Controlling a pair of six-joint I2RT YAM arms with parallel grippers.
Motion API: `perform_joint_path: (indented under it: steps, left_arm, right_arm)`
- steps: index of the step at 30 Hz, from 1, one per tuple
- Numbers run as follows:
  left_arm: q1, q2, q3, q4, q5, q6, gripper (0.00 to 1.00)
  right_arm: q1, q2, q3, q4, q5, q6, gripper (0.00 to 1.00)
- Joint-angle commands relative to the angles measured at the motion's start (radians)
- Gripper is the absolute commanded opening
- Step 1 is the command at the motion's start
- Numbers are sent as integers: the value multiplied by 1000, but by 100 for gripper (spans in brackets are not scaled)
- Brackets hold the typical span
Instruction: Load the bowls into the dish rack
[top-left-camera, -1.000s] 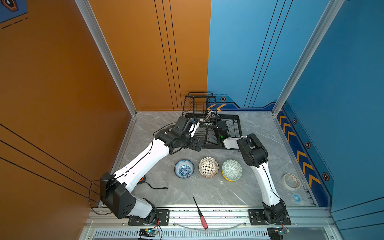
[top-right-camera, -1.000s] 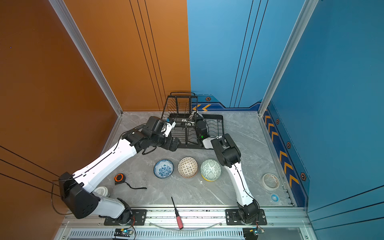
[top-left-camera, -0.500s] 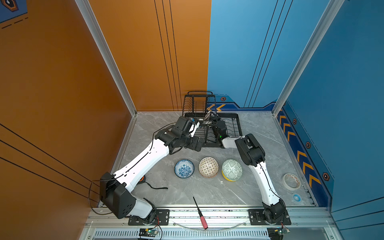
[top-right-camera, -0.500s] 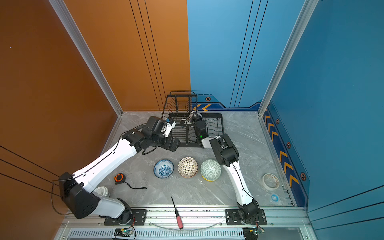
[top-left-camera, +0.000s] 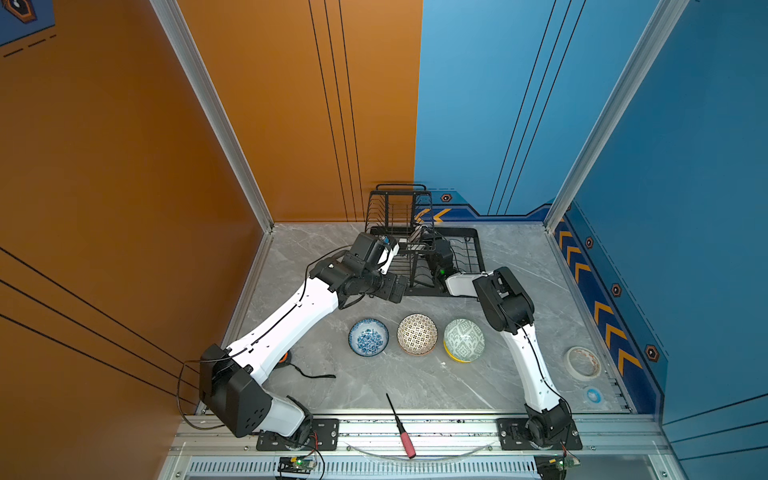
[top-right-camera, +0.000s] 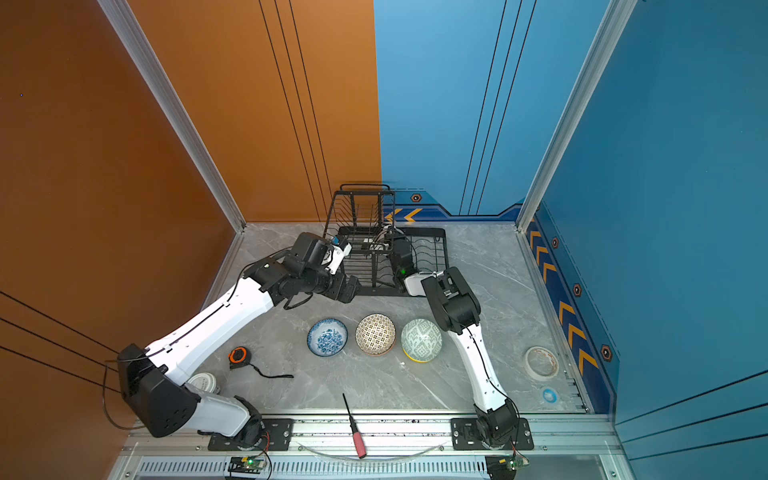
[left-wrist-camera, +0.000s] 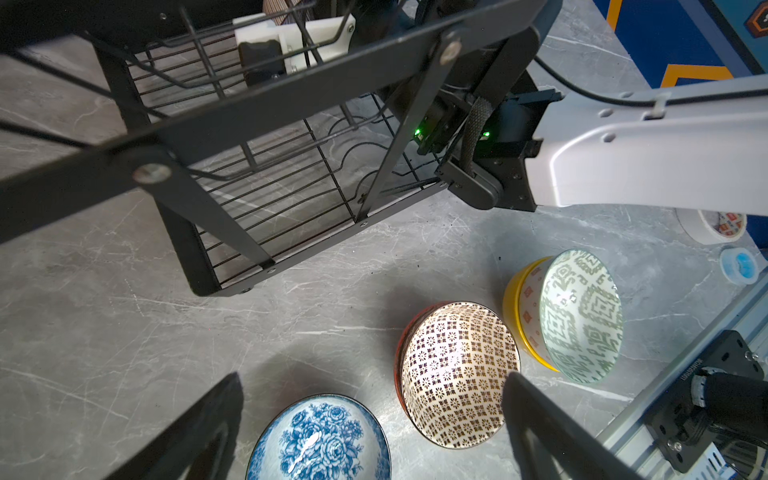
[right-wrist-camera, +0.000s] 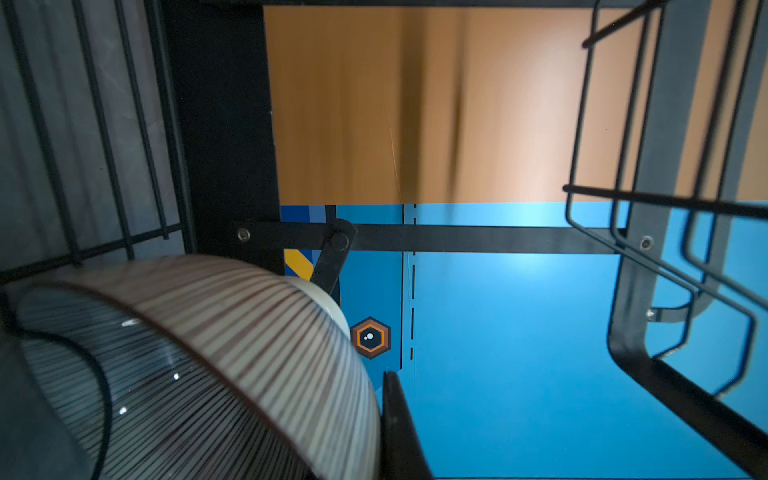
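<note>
At the back of the counter (top-left-camera: 415, 386) stands the dish rack (top-left-camera: 465, 253), with its raised basket tier at the left end. The right arm (top-left-camera: 505, 297) reaches into the rack from the front. The right jaws are pressed together on the rim of the pink-striped bowl (right-wrist-camera: 199, 357), pinching it. The right wrist view shows this bowl held inside the rack's frame, close to the base wires (whether it rests on them I cannot tell).

The left arm (top-left-camera: 291, 320) stretches to the rack's near left corner. The left jaws stand spread wide and empty above the counter, between the rack and the row of bowls. That row lies on the counter in front of the rack, outside it. It starts with the blue floral bowl (top-left-camera: 368, 337). Just beside it is the orange-sided bowl (top-left-camera: 417, 334), which has a brown pattern inside. Last is the green-patterned bowl (top-left-camera: 464, 340), sitting tilted inside the yellow bowl (left-wrist-camera: 511, 311).

Near the right wall lies a roll of tape (top-left-camera: 583, 362). A screwdriver (top-left-camera: 401, 426) lies at the front edge.
</note>
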Motion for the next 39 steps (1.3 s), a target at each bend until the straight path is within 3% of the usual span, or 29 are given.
perform_joint_path:
  steps: [1,9,22,29,31,33,39]
  left_arm:
    - [7,-19,6,-21,-12,17,98]
    - [8,-17,5,-21,-15,18,98]
    - [7,-26,-1,-20,-22,19,98]
    - [9,-29,-4,-21,-27,20,98]
    - [9,-32,-6,-21,-26,18,98]
    - [9,-36,-9,-21,-28,18,98]
    - [11,-48,-17,-20,-33,18,98]
  right_arm:
    - [7,-46,-2,-95,12,48,0]
    - [10,-36,57,-143,40,57,0]
    - [11,-40,79,-154,57,67,21]
    - [10,-55,73,-157,58,67,48]
    - [10,-63,67,-158,59,67,65]
    - [9,-75,48,-142,51,67,98]
    - [3,-123,-10,-146,44,75,100]
